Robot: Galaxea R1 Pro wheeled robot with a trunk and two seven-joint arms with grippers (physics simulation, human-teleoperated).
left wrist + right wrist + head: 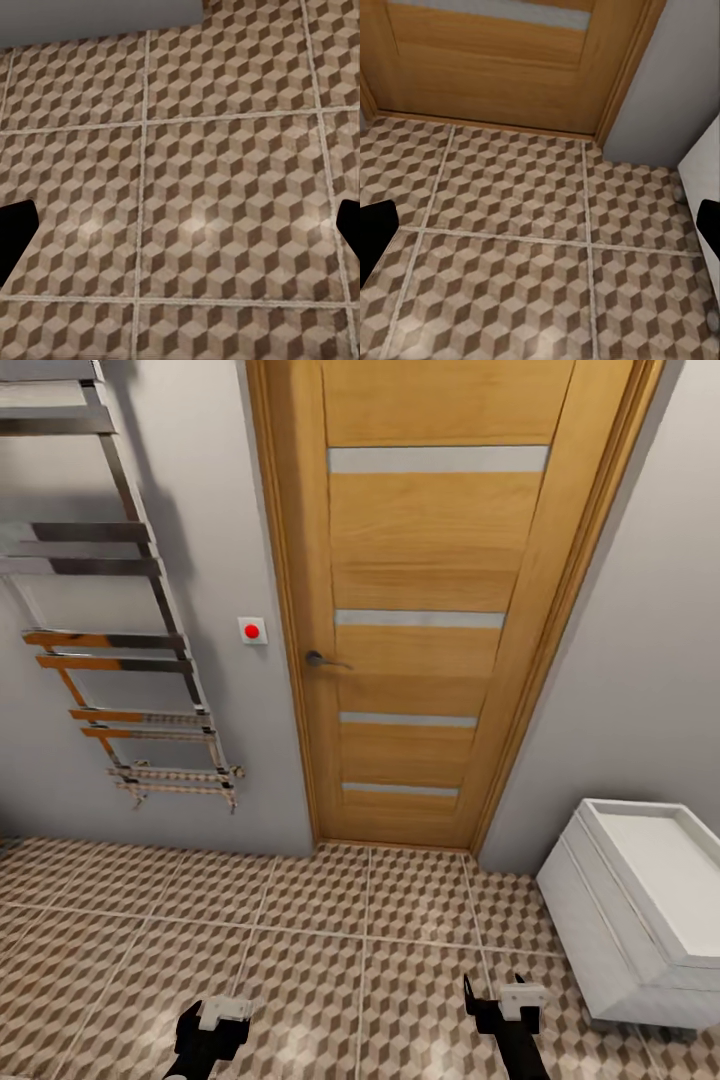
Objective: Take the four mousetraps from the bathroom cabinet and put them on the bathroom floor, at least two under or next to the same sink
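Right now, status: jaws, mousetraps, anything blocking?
Left gripper and right gripper open, empty, low over the patterned floor. Facing a closed wooden door. White cabinet at right. Towel rail at left.

Brown-beige cube-patterned bathroom floor (pixel 300 920); orange-brown door (pixel 430 610); seemingly white unit (pixel 640 920).
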